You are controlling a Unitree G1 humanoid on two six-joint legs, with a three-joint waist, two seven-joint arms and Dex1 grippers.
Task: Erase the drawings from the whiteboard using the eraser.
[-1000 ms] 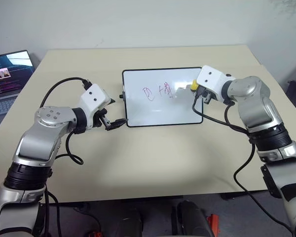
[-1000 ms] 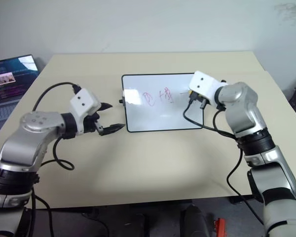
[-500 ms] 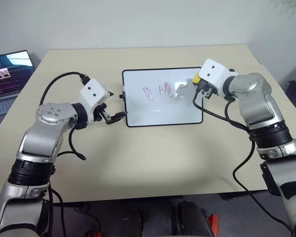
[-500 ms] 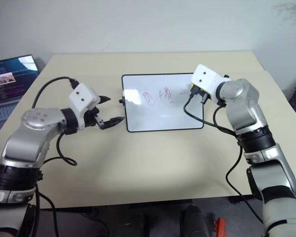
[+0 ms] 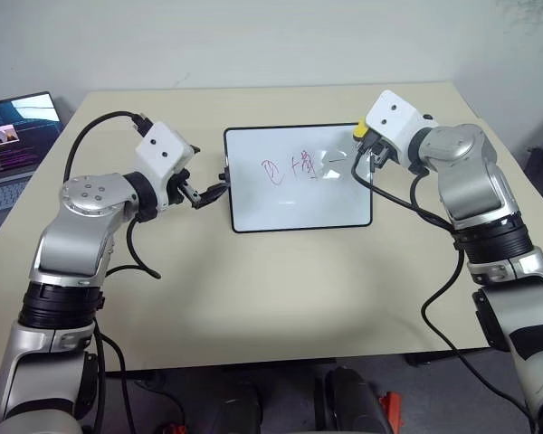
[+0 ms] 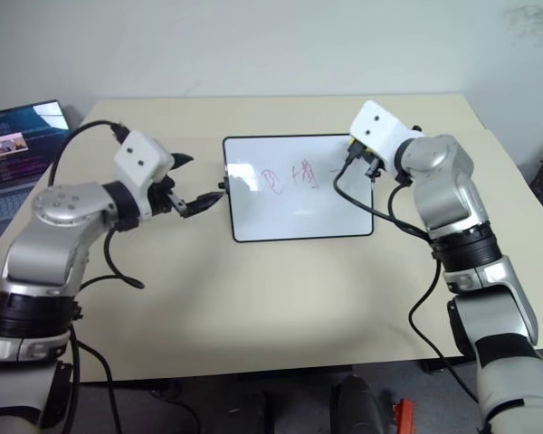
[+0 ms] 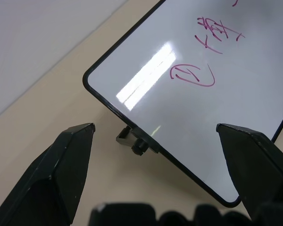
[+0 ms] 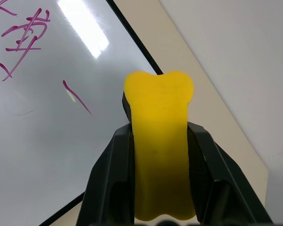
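Yellow and pinched at its middle, the eraser [image 8: 159,150] sat clamped between the two black fingers [image 8: 111,179] of the right gripper [image 5: 366,147], its free end bulging out past the fingertips. That gripper hung over the far right corner of the whiteboard [image 5: 298,194], and from the head views I could not tell whether the eraser touched the glossy surface or was held just above it. The whiteboard lay flat near the middle of the beige table [image 5: 253,298], its long sides running left to right, framed in thin black with a small black knob [image 7: 139,147] on its left short edge. Across its far half ran the drawings [image 5: 294,167]: a red loop on the left, some crossed strokes beside it, and a short slanting dash nearest the eraser (the wrist view showed that dash apart from the yellow block, with bare white between them). The left gripper [image 5: 205,192] was just beside the left edge of the whiteboard, by the knob, with its fingers spread wide and nothing between them; in its wrist view the two dark fingertips [image 7: 70,155] stood on either side of the board's knob. A laptop [image 5: 9,149] with a lit screen stood at the far left, off the table's left side and well apart from both arms.
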